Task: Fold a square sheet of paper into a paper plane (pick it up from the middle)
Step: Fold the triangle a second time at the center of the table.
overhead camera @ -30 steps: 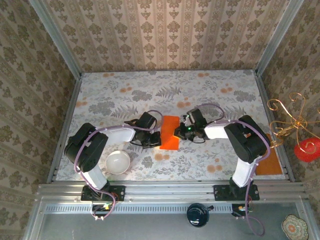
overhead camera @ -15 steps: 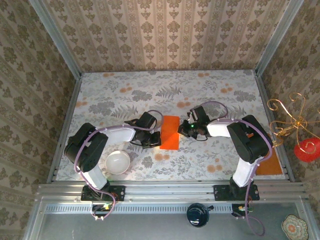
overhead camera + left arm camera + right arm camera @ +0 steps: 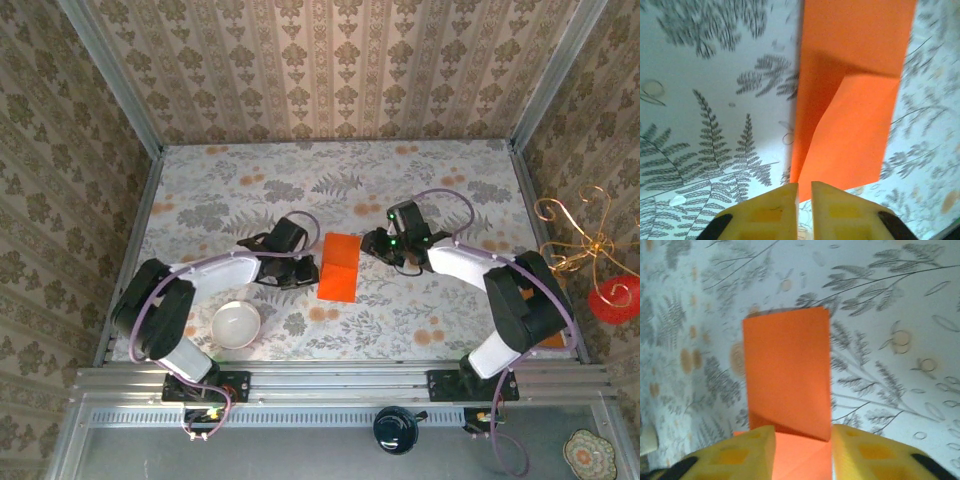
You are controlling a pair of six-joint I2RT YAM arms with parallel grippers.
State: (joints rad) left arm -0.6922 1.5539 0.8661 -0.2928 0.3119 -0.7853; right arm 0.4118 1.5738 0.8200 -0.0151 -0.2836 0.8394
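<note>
The folded square sheet of paper (image 3: pixel 338 270), off which the right fingers (image 3: pixel 855 450) have drawn back rightward, lies mid-worktop (image 3: pixel 420 320) with a corner flap creased over, those fingers spread just beside it, the left fingers (image 3: pixel 775 205) pressed almost together at its left edge, a white bowl (image 3: pixel 235 325) nearer the bases.

The square sheet of paper (image 3: pixel 338 268) is bright, plain orange, shading darker beside its folds. The tablecloth (image 3: pixel 220 200) under it is pale grey-white, printed with grey fern leaves and small orange blossoms. The walls (image 3: pixel 330 70) carry beige-and-brown striped damask wallpaper. The bowl (image 3: pixel 235 325) is white. The left arm (image 3: pixel 215 270) and right arm (image 3: pixel 465 262) are black and white with lilac cables. The left gripper (image 3: pixel 804 192) and right gripper (image 3: pixel 803 440) have yellow fingers.
</note>
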